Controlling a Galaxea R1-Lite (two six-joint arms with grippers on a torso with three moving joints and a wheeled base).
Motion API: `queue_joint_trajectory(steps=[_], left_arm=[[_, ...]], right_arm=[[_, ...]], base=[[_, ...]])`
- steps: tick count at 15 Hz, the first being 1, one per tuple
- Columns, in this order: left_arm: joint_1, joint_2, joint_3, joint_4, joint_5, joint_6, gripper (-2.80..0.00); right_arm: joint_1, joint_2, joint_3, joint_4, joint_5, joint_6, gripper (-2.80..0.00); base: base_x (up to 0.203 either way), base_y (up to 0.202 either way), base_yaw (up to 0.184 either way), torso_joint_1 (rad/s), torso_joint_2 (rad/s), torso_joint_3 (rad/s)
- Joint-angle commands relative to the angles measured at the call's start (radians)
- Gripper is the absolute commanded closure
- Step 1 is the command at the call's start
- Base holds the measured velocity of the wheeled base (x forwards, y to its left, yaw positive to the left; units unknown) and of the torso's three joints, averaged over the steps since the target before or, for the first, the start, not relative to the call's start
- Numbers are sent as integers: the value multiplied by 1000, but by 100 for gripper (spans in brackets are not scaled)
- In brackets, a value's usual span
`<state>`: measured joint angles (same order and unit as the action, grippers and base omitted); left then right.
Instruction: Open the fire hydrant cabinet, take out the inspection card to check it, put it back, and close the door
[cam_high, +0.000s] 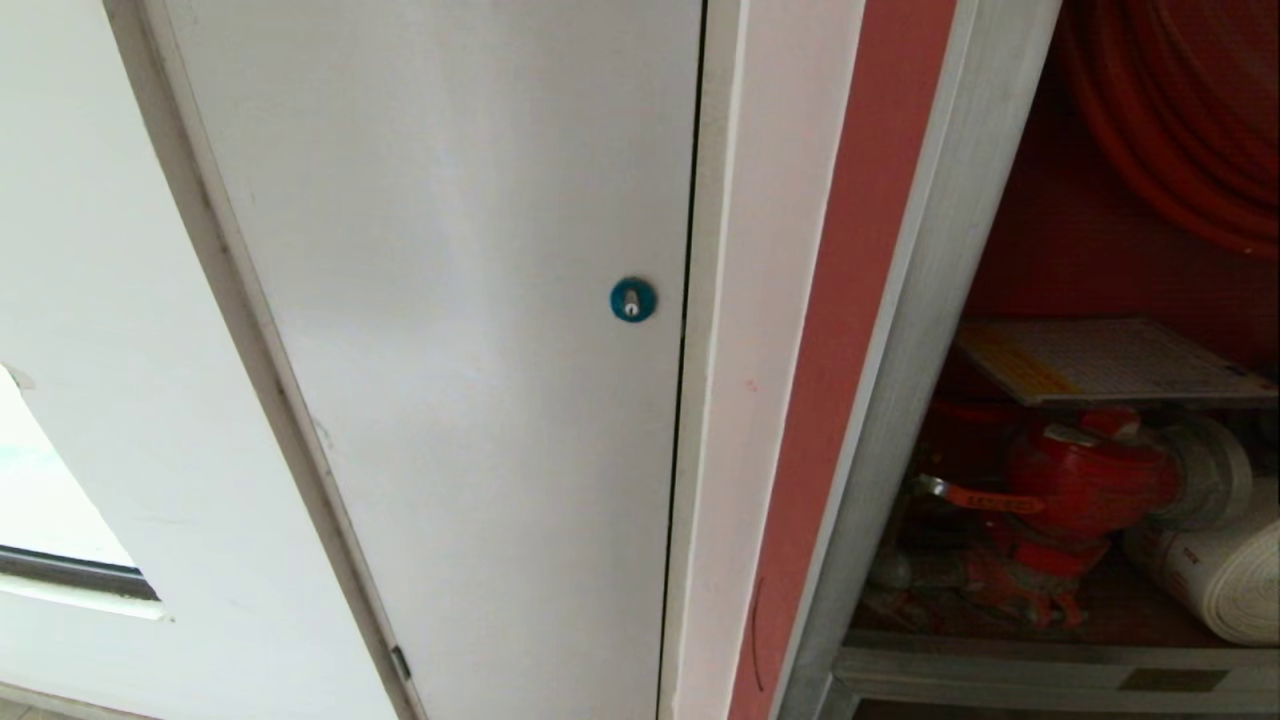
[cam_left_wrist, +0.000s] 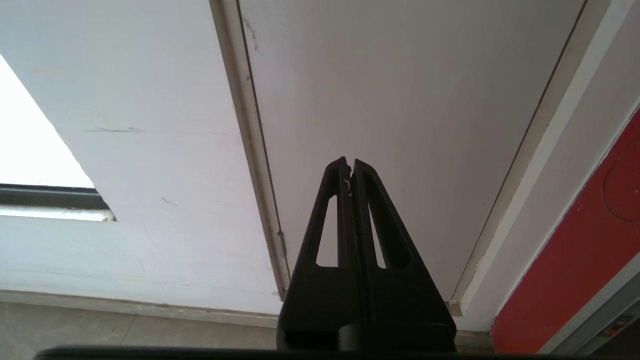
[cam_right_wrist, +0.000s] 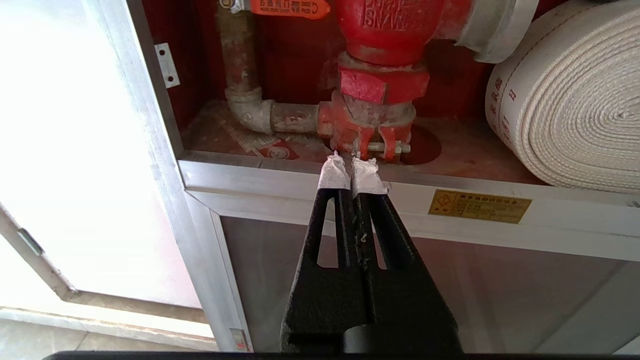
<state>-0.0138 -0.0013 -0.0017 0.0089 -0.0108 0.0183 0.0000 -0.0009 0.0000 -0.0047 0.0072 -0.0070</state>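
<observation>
The fire hydrant cabinet (cam_high: 930, 300) is seen on the right of the head view, with its red inside showing past the silver frame. No glass door is seen across that opening in the head view. The inspection card (cam_high: 1110, 358) is laid flat inside, on top of the red valve (cam_high: 1085, 480), with its yellow band turned to the left side. A red hose coil (cam_high: 1180, 110) is hung above the card, and a white rolled hose (cam_high: 1215, 575) is lying low down on the right, just beside the valve.

To the left of the cabinet a plain white door (cam_high: 450, 300) is seen, shut, with a small round blue lock (cam_high: 633, 299) near its right edge.

Neither arm is seen in the head view. The left gripper (cam_left_wrist: 350, 165) is pointed at the white door (cam_left_wrist: 410, 100), well apart from it — its two black fingers are pressed together and nothing is held. A bit of window (cam_left_wrist: 30, 145) is seen off to one side of it.

The right gripper (cam_right_wrist: 353, 162) is held low in front of the cabinet, near the silver bottom rail (cam_right_wrist: 280, 175). Its tips are wrapped in white tape, they are closed tight together, and nothing is held between them. Past the tips the red valve (cam_right_wrist: 385, 30), an old grey pipe (cam_right_wrist: 240, 65) and the white rolled hose (cam_right_wrist: 575, 100) are seen — none of them is touched. A small yellow label (cam_right_wrist: 479, 206) is stuck on the rail.
</observation>
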Motion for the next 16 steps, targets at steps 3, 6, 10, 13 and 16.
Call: queue_joint_trajectory(steps=[3,6,10,13,16], left_arm=[[0,0,0,0,0,0,0],[0,1,0,0,0,0,0],[0,1,0,0,0,0,0],[0,1,0,0,0,0,0],[0,0,0,0,0,0,0]], right_arm=[[0,2,2,2,1,-1,0],[0,1,-3,11,0,1,0],[0,2,-96,89,4,10,0],[0,50,-223,177,65,86,0],[0,129,-306,187,117,198,0]], base=[[0,0,0,0,0,0],[0,0,0,0,0,0],[0,0,0,0,0,0],[0,0,0,0,0,0],[0,0,0,0,0,0]])
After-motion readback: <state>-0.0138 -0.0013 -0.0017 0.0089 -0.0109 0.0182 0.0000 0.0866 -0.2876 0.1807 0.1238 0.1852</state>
